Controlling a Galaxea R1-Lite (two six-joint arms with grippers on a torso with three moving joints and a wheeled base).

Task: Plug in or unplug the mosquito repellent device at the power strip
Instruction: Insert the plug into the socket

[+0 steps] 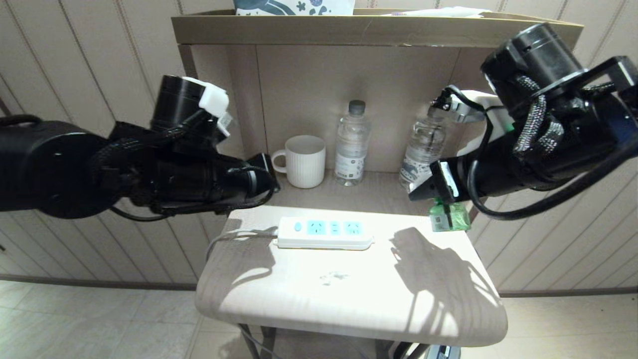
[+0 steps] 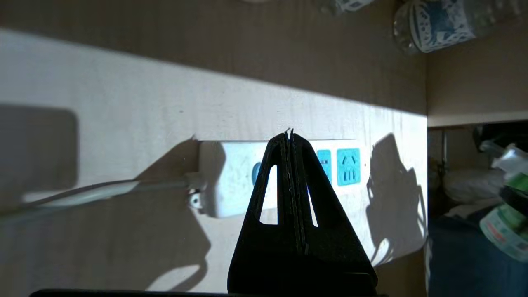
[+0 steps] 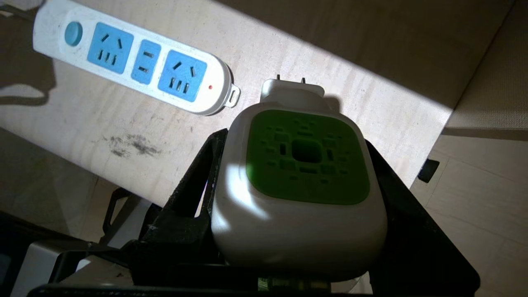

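The right gripper (image 3: 303, 194) has its black fingers (image 3: 194, 185) spread to about half their reach and clamped on either side of the mosquito repellent device (image 3: 299, 194), a rounded white plastic head with a square green vented face and a translucent green liquid bottle (image 1: 448, 215) hanging under it. The device is held in the air over the right rear part of the pale wooden table (image 1: 349, 294), clear of the surface. Its two metal plug prongs (image 3: 290, 77) stick out of the head away from the wrist, towards the table's top.

The long flat white power strip (image 1: 324, 233) with light-blue socket faces lies flat near the table's back edge, its long axis running left to right; the round blue button (image 3: 73, 33) and white cord (image 1: 239, 234) are at its left end (all sockets stand bare).

The left gripper (image 2: 291, 138) has its black fingers pressed together, tips meeting, hovering over the strip's button end.
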